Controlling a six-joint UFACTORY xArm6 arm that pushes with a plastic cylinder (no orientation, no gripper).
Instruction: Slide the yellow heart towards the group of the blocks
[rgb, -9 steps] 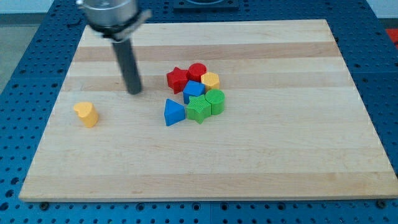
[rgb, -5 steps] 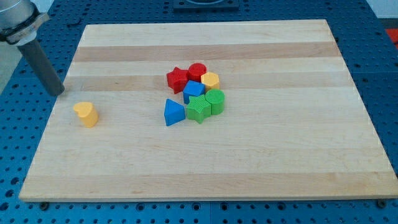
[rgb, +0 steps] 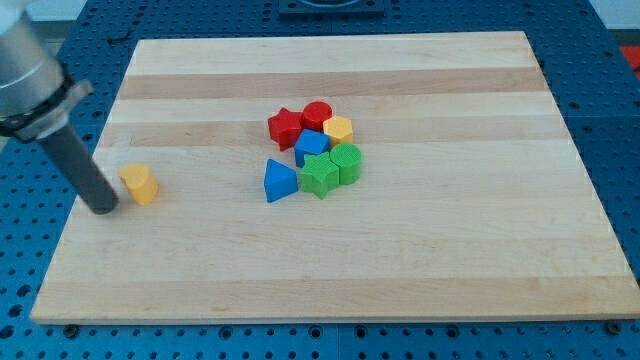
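Observation:
The yellow heart (rgb: 140, 184) lies alone at the view's left on the wooden board (rgb: 420, 250). My tip (rgb: 104, 207) rests just left of the heart and slightly below it, very close; I cannot tell if they touch. The group sits near the middle: a red star (rgb: 285, 127), a red cylinder (rgb: 317, 115), a yellow hexagon (rgb: 338, 129), a blue block (rgb: 310, 146), a green star (rgb: 319, 174), a green cylinder (rgb: 346, 162) and a blue triangle (rgb: 279, 181) at the group's left.
The board lies on a blue perforated table (rgb: 30, 240). The arm's grey body (rgb: 25, 70) hangs over the board's left edge.
My tip has swept from left of the group out past the board's left edge, then down to just left of the yellow heart. No block has moved.

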